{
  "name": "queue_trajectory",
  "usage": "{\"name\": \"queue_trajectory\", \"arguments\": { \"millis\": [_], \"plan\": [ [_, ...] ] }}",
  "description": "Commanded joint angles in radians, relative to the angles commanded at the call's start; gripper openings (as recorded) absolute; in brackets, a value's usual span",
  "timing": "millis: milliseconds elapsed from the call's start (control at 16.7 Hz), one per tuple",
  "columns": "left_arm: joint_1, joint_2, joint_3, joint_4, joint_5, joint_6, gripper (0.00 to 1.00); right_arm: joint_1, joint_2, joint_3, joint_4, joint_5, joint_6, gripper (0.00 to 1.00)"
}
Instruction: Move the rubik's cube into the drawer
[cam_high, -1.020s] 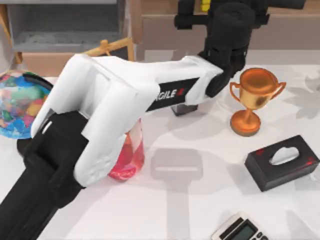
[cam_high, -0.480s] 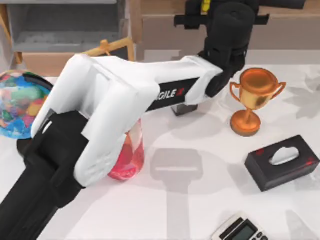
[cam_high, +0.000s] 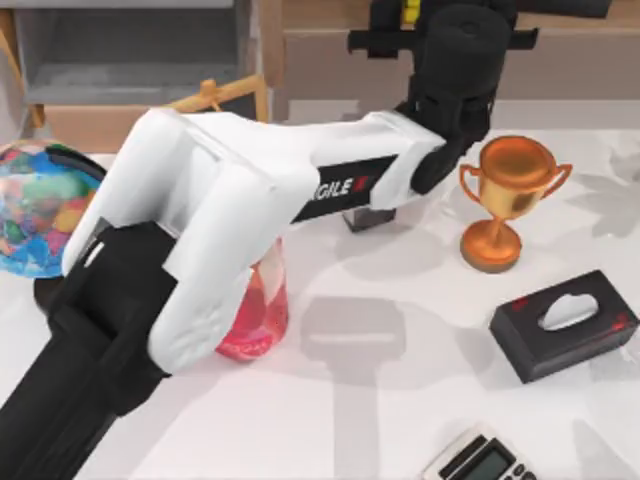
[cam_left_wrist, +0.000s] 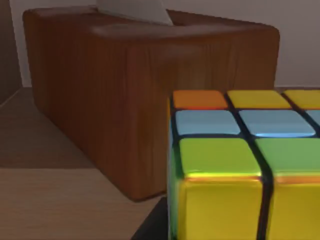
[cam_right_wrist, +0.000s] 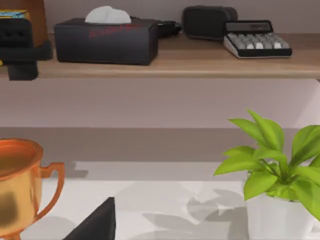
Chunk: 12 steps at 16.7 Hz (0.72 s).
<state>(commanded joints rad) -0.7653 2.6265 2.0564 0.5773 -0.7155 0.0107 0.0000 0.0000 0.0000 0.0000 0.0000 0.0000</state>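
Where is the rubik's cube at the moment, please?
The rubik's cube sits on the wooden shelf at the back of the table, beside a brown wooden tissue box; in the top view the left pincer is right at it.

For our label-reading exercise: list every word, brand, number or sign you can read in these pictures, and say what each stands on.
"GILE": white letters on the black stripe along the left arm, the start of the word hidden.
Red marking on top of the black tissue box on the shelf: too blurred to read.
Calculator screen: nothing readable.
Keyboard-like device keys: too small to read.
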Motion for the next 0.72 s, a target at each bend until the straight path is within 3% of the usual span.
{"name": "queue_trajectory", "arguments": {
  "millis": [720],
  "plan": [
    [-0.027,-0.098,-0.108,0.001,-0.008,-0.005,0.00,0.000,0.000,0.000,0.000,0.000,0.000,1.00]
  ]
}}
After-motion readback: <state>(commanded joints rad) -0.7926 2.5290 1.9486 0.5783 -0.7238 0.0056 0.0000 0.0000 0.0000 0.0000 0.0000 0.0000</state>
